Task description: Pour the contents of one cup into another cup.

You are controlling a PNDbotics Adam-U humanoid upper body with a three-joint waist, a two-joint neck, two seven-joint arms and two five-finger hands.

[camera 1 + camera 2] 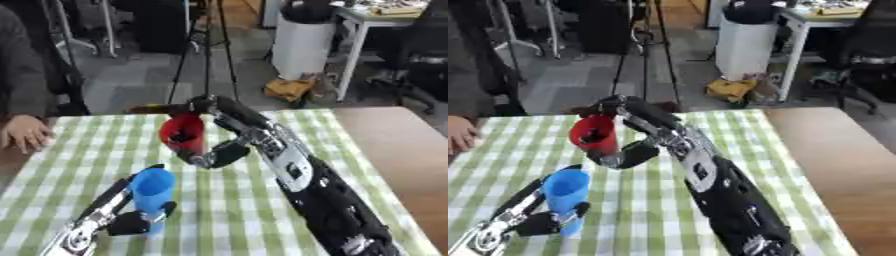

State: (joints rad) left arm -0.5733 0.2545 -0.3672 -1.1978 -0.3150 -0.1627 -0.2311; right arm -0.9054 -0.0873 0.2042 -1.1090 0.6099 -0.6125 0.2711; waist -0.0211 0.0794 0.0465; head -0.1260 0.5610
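Observation:
My right hand [219, 150] holds a red cup [183, 133] above the green checked table [350, 150], fingers and thumb curled round it. The red cup is tilted, with its open mouth turned toward me and to the left. Lower left, a blue cup [152, 194] stands upright, and my left hand [131, 220] is curled round its lower part. The red cup hangs up and to the right of the blue cup's mouth, apart from it. Something dark shows inside the red cup; what is inside the blue cup does not show.
A person's hand [24, 133] rests on the table's left edge. Bare brown tabletop [402, 150] lies to the right of the cloth. Beyond the table stand a tripod [207, 50], a white bin [302, 45] and a desk.

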